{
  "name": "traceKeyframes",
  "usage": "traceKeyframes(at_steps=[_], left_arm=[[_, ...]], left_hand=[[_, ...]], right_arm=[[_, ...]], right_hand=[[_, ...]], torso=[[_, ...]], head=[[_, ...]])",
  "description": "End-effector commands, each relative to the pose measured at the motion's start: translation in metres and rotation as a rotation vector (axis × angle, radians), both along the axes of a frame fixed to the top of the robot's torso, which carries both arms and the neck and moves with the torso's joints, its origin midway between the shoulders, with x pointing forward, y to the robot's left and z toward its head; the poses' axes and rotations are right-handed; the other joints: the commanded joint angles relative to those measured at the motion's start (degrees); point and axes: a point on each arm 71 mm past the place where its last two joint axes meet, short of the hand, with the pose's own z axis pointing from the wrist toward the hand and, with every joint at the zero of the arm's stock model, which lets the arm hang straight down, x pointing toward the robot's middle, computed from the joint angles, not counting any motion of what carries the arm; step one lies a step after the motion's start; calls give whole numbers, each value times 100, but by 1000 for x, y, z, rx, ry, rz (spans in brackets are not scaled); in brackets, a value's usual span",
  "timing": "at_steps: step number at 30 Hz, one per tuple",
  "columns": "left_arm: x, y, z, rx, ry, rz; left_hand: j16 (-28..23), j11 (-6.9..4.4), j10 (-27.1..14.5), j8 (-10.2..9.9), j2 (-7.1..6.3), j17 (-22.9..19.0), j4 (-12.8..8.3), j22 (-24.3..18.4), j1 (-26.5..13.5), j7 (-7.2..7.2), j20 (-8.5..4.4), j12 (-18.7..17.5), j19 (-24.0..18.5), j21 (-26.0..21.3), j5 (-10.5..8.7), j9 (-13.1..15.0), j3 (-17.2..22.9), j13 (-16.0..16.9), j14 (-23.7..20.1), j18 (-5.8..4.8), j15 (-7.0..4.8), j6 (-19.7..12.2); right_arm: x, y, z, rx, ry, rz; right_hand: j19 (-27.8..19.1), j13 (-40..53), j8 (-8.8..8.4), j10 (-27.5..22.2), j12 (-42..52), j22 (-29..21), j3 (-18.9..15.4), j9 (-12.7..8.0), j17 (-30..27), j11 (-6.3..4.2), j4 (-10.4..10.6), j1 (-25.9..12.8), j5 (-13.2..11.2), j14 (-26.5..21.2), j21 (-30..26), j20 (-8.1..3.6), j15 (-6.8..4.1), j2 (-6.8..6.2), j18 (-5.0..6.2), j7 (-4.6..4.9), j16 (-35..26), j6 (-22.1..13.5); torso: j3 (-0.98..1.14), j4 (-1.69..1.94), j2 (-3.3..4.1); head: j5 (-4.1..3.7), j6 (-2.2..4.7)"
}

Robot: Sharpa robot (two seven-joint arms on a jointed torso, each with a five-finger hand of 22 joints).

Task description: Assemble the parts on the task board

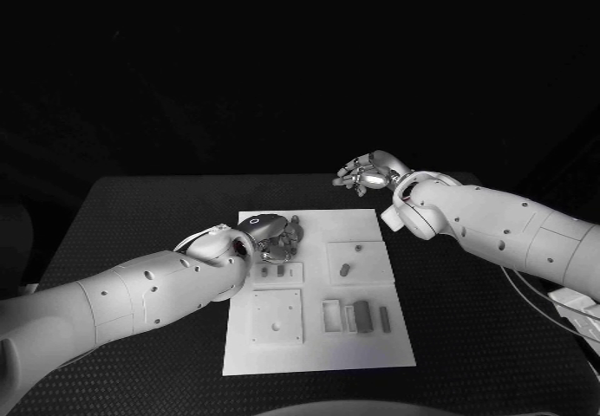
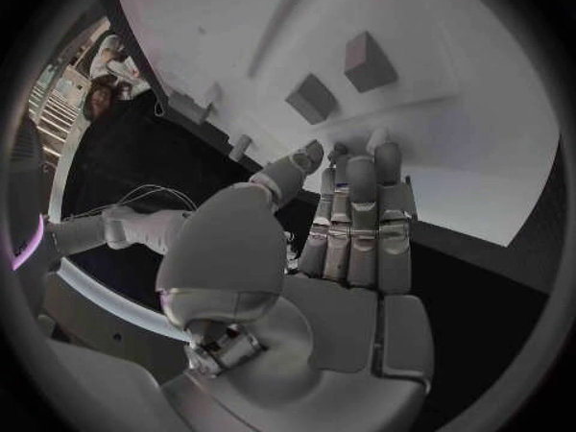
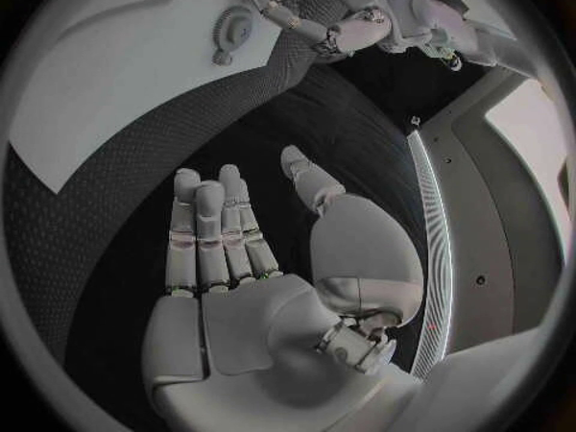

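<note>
No text, label or number can be read on anything here.

Parts [image 1: 285, 251] beneath left hand [image 1: 273, 236] hidden.

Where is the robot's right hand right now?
In the head view, the right hand hangs above the black table just past the far right corner of the task board, fingers spread and holding nothing.
</note>
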Motion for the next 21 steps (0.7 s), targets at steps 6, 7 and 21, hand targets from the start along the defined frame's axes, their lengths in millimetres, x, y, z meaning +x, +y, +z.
traceKeyframes(at_steps=[6, 7, 21], left_arm=[[-1, -5, 2, -16, -40, -13], [-1, -5, 2, -17, -41, -11], [5, -6, -3, 23, -22, 2]], left_hand=[[77, 54, 2, -93, 2, 27, 17, 87, 74, -5, 8, -103, 63, 56, -19, -95, 28, -29, 30, 239, 24, -178], [89, 54, 9, -91, 4, 31, 19, 97, 75, -3, 8, -109, 73, 63, -18, -100, 31, -30, 38, 244, 22, -176], [163, 56, 17, -29, 44, 55, 24, 173, 61, 7, 12, -167, 113, 90, -11, -132, 53, -32, 59, 271, 23, -93]], right_arm=[[-1, 1, 0, 4, -5, 13], [-1, 2, 0, 4, -5, 14], [0, 4, 0, 5, -4, 17]], right_hand=[[-17, -7, -33, -34, 31, 9, 14, -5, -5, -12, 0, -25, 20, 5, -29, 35, -52, 1, 34, 26, 13, 1], [-17, -7, -33, -34, 31, 9, 14, -5, -5, -12, 1, -24, 20, 5, -29, 35, -52, 1, 34, 26, 13, 1], [-16, -11, -32, -36, 35, 10, 13, -6, -6, -11, 0, -26, 20, 5, -30, 36, -51, 2, 34, 27, 14, 1]], torso=[[4, 5, -8], [4, 5, -8], [8, 1, -9]], head=[[-26, -19], [-26, -19], [-30, -12]])
